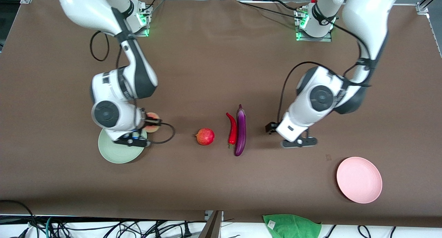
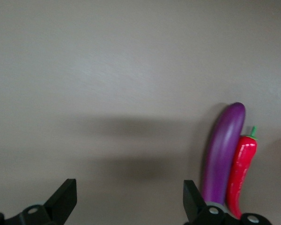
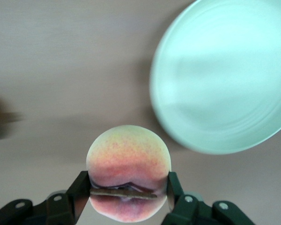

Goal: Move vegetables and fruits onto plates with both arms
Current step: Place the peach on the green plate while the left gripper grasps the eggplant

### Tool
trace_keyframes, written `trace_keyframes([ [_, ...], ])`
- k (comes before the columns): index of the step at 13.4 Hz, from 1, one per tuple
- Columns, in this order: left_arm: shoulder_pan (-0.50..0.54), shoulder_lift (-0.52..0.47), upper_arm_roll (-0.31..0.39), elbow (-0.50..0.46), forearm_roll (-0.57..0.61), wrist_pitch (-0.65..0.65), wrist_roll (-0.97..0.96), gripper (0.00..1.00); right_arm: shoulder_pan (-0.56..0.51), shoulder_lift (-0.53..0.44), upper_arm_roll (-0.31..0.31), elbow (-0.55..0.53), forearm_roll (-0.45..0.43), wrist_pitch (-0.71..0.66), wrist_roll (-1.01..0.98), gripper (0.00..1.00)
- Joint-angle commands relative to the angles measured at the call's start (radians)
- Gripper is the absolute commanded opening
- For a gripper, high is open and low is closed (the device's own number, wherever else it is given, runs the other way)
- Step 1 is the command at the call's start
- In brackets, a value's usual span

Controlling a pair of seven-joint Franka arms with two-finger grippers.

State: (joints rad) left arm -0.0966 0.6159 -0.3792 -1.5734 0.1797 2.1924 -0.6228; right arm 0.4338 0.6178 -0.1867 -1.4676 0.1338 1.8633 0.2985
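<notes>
Over the table at the right arm's end, our right gripper [image 3: 129, 197] holds the peach [image 3: 129, 171], fingers pinched on its two sides and partly closed around it. We carry it in the air just beside the green plate [image 1: 114, 153], over that plate's edge or the bare table next to it. The right wrist view shows the plate off to one side of the peach rather than under it, so we judge the coming move is a short shift sideways over the plate, then a lowering and release. Our right arm is folded low, wrist pointing down.

Our left gripper [image 2: 126, 201] is empty, fingers spread wide. It hangs well above bare table just beside the eggplant [image 1: 240, 131], toward the left arm's end. The eggplant's long axis runs toward and away from the front camera, and the chili [image 1: 232, 129] lies along it, touching or nearly so, on the side away from our left gripper. We are nearer to the eggplant than to the chili.

Between the chili and the green plate sits the pomegranate [image 1: 205, 136]. The pink plate [image 1: 359, 179] lies empty at the left arm's end, nearer the front camera than the eggplant.
</notes>
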Motion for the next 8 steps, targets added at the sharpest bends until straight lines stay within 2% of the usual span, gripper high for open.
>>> trace_keyframes([
  [1, -0.066, 0.056, 0.005, 0.024, 0.064, 0.032, -0.067, 1.00, -0.053, -0.069, -0.016, -0.148, 0.027, 0.101, -0.149, 0.41],
  [3, -0.101, 0.093, 0.005, 0.026, 0.112, 0.081, -0.090, 1.00, -0.108, -0.059, -0.016, -0.154, 0.032, 0.128, -0.231, 0.45],
  [5, -0.142, 0.134, 0.005, 0.029, 0.133, 0.130, -0.123, 1.00, -0.161, -0.030, -0.013, -0.154, 0.117, 0.143, -0.329, 0.52],
  [7, -0.155, 0.160, 0.005, 0.044, 0.191, 0.136, -0.132, 1.00, -0.170, -0.024, -0.014, -0.149, 0.144, 0.142, -0.364, 0.67],
  [8, -0.170, 0.174, 0.005, 0.046, 0.208, 0.138, -0.138, 1.00, -0.168, -0.026, -0.014, -0.145, 0.145, 0.137, -0.360, 0.84],
])
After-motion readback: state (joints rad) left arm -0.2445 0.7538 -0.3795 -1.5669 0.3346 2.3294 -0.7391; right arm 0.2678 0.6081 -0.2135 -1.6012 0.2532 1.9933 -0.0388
